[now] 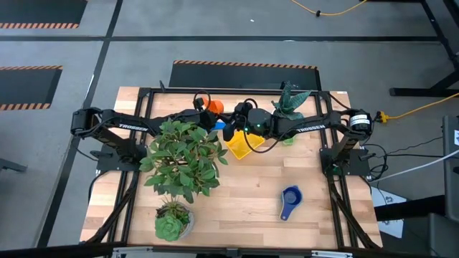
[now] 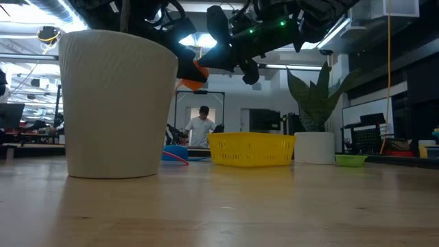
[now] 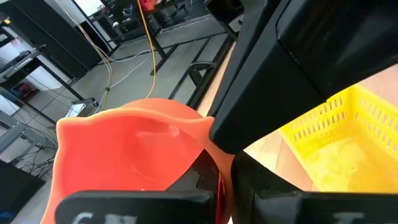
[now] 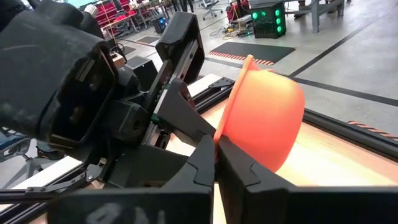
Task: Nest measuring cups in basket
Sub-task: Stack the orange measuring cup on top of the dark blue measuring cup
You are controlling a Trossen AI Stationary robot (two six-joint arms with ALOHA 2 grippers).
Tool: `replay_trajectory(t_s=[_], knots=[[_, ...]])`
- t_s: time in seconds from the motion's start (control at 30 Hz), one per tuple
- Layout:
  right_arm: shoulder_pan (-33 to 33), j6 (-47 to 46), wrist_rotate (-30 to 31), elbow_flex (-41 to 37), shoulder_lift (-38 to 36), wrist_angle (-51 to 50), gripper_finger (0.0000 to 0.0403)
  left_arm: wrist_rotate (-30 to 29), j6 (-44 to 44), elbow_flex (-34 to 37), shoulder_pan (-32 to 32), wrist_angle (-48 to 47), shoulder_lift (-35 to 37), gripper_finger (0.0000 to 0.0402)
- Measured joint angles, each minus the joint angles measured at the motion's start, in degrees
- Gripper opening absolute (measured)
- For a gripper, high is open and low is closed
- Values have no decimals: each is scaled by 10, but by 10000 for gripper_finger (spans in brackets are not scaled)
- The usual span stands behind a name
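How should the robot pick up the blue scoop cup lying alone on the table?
Probably by the handle. The blue measuring cup lies flat on the table, bowl up, with its short flat handle pointing toward the near edge. Coming straight down, the fingers could pinch that handle across its narrow sides.

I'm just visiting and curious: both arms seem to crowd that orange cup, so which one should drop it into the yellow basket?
Probably the right. The right gripper is pinching the orange cup by its rim, and the basket sits just below it. The left gripper also seems to hold it, so this looks like a handover.
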State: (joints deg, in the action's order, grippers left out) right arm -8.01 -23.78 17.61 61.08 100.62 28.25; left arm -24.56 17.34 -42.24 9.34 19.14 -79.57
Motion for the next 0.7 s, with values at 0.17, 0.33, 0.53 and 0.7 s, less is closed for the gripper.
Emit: replay_trajectory(t_s=[0.17, 0.33, 0.53, 0.7], knots=[[0, 1, 2, 0, 1, 3, 6, -8, 0, 0, 0, 0, 0, 8], [0, 17, 3, 0, 1, 3, 6, -12, 0, -1, 0, 0, 0, 11], [-1, 37, 12, -1, 2, 6, 6, -13, -2, -2, 7, -1, 0, 25], [-2, 50, 23, -2, 2, 4, 5, -15, -5, -2, 11, -1, 1, 41]])
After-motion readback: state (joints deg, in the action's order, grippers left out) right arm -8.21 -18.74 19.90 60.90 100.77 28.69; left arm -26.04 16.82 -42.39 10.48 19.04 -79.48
